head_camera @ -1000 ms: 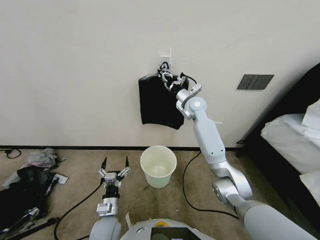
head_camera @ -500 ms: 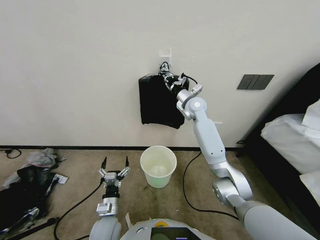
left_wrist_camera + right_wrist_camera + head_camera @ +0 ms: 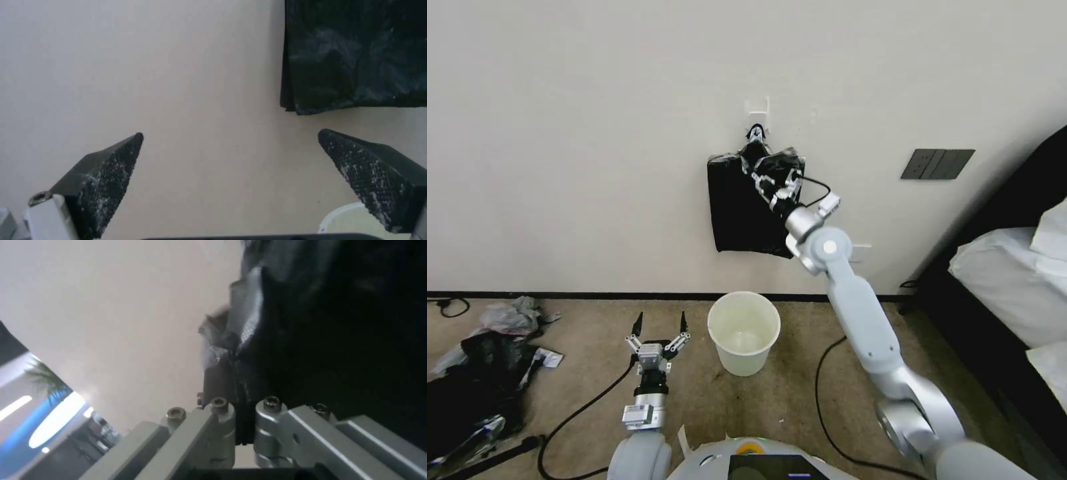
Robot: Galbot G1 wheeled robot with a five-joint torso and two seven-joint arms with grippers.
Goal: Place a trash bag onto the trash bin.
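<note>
black film of the trash bag [image 3: 779, 162] is pinched in my right gripper [image 3: 765, 179] high at the far wall, against the hanging bundle [image 3: 740, 207]; my right wrist view shows the fingers [image 3: 220, 380] clamped together. below, the trash bin [image 3: 743, 331] holds nothing. my left gripper [image 3: 659, 328] gapes, unladen, left of it.

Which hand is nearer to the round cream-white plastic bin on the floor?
The left. The left hand hangs open just beside the round cream-white plastic bin, near the carpet. The right hand is raised well above it, shut on thin black plastic film at the wall-hung bundle.
</note>
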